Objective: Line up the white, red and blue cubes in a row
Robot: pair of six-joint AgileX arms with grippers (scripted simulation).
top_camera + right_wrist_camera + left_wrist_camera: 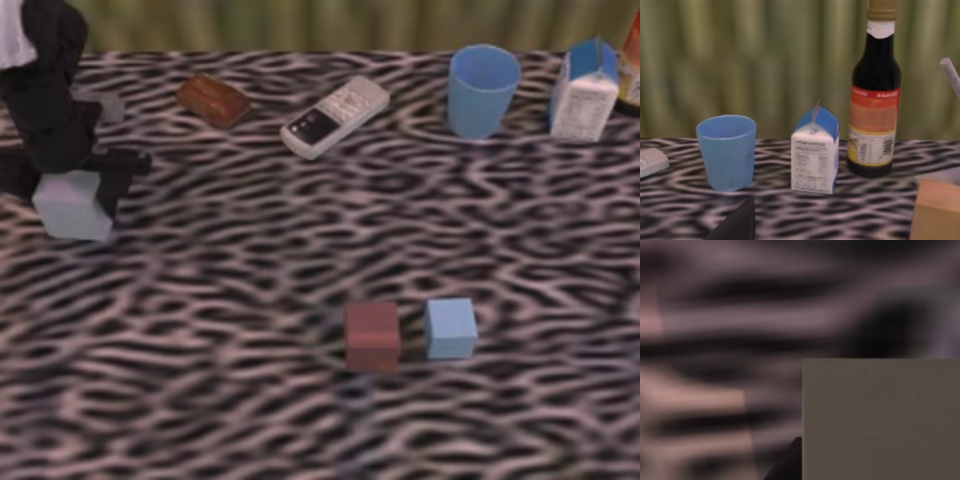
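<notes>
Nearest me in the top view, the red cube point(372, 336) and the blue cube point(450, 328) sat side by side just apart, right of centre and low on the zebra-patterned table point(300, 420), already forming two places of a row. The white cube point(72, 205) was well apart from them, far over at the table's left, with my left gripper point(85, 185) down around it; dark fingers point(118, 180) showed against its sides, so I judged them closed on it, though contact was not plainly visible. My left wrist view showed a flat grey face of that cube point(880, 420) at lower right, with blurred table pattern above and to the left. So I took the step in hand to be fetching the white cube. The next move called for carrying it across and setting it left of the red one, in line. Farther back lay a brown block point(213, 100), a remote point(334, 117), the blue cup point(483, 90) and a carton point(583, 95). My right arm was out of the top view, parked.
</notes>
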